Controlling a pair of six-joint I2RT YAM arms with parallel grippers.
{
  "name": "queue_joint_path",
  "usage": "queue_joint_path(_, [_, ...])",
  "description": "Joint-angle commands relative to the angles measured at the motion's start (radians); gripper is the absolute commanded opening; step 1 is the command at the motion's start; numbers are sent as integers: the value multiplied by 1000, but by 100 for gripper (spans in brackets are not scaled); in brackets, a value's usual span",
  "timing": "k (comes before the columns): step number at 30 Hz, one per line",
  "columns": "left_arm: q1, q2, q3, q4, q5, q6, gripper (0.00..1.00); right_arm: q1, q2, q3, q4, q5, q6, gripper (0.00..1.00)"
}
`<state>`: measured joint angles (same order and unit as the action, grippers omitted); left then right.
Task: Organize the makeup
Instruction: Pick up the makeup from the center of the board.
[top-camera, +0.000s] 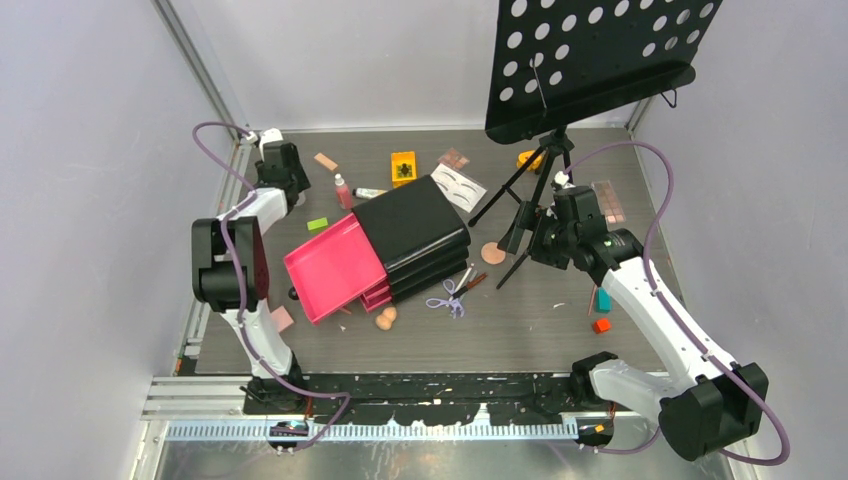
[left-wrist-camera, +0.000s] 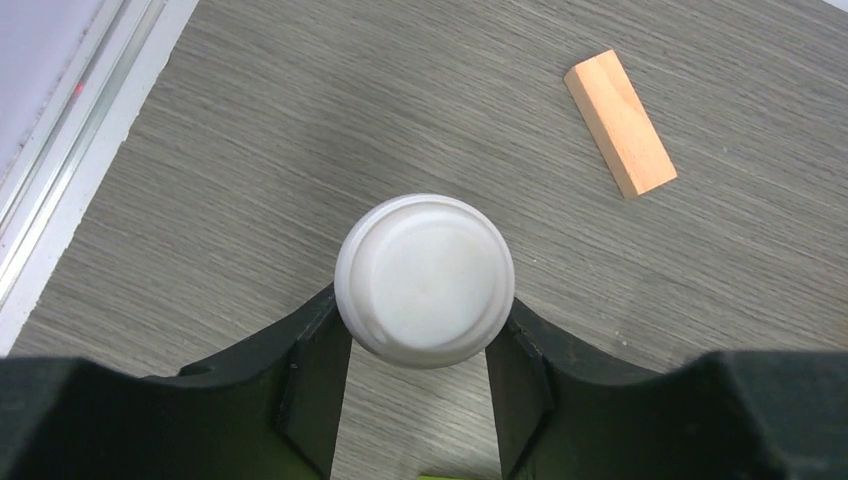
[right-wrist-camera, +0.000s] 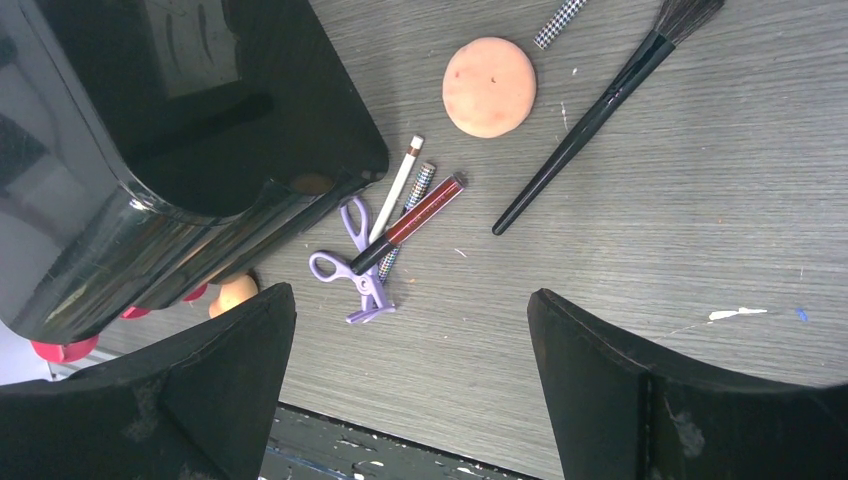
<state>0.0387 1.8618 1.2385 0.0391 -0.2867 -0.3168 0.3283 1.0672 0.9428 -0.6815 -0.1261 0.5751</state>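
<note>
The left claw (left-wrist-camera: 420, 310) sits at the far left of the surface (top-camera: 560, 320), its two fingers (left-wrist-camera: 318, 370) flanking a white bottle (left-wrist-camera: 425, 278) that stands upright and is seen from above. Each finger meets the edge of the round cap, but I cannot tell whether they press on the bottle's body below. A peach block (left-wrist-camera: 620, 122) lies flat on the surface, apart from the bottle. The right claw (right-wrist-camera: 405, 300) hangs with its jaws wide apart and nothing between them, above the loose makeup beside the black chest (right-wrist-camera: 150, 150). Below it, the lilac scissors (right-wrist-camera: 355, 270) lie against the chest's corner, with a dark red tube (right-wrist-camera: 415, 212) crossing them and a white pencil (right-wrist-camera: 398, 188) just beside. A round peach sponge (right-wrist-camera: 489, 86) and a long black brush (right-wrist-camera: 580, 130) lie near by. One pink drawer (top-camera: 335, 265) of the chest stands pulled out, and other small cosmetics lie scattered around it.
</note>
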Motion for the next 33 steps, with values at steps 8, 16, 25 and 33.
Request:
queue_joint_path(8, [5, -35, -11, 46, -51, 10, 18, 6, 7, 37, 3, -10, -16, 90])
queue_joint_path(16, [4, -152, -26, 7, -54, -7, 1, 6, -10, 25, 2, -1, -17, 90])
queue_joint_path(25, [-3, -395, 5, -344, -26, -214, 0, 6, -14, 15, 29, -30, 0, 90])
queue_joint_path(33, [-20, -543, 109, -821, 199, -299, 0, 5, -27, 6, 37, -47, -1, 90])
